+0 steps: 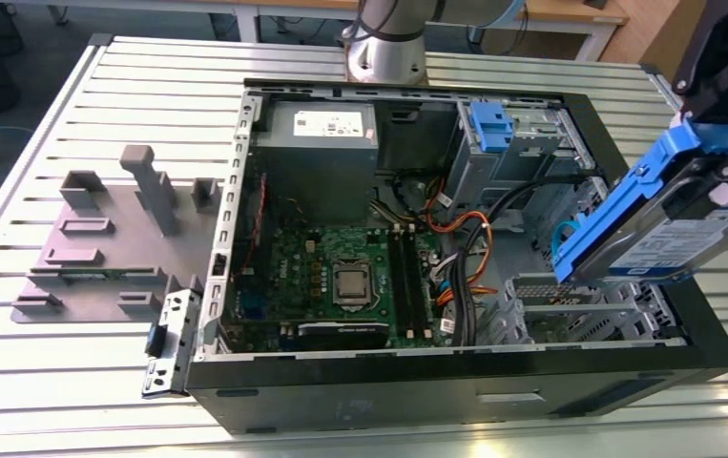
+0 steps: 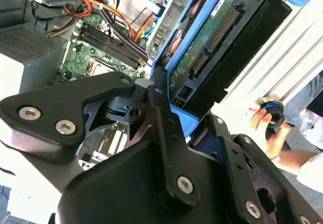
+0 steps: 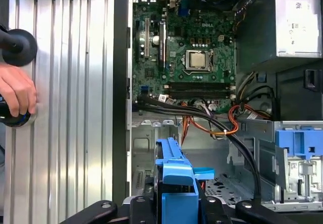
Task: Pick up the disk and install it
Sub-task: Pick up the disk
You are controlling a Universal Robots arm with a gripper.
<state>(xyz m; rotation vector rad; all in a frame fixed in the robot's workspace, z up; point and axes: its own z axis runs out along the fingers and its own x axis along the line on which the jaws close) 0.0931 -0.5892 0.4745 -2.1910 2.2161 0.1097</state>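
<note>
The disk [image 1: 669, 239] is a silver drive with a white-and-blue label and a blue side bracket. It hangs tilted in the air over the open computer case [image 1: 466, 386], at the exterior view's right. My gripper [image 1: 724, 176] is shut on it from above. In the second wrist view the disk's green circuit underside [image 2: 202, 47] and connector edge show between the black fingers [image 2: 160, 108]. In the first wrist view the disk's blue bracket [image 3: 174, 176] stands edge-on, above the metal drive cage [image 3: 151, 153] near the case wall.
Inside the case lie the motherboard [image 1: 338, 277], a grey power-supply box [image 1: 317, 134], orange and black cables [image 1: 459, 239] and a blue latch piece [image 1: 491, 122]. A grey fixture plate [image 1: 96, 248] sits on the slatted table. A person's hand [image 3: 15, 95] holds a black knob beside the case.
</note>
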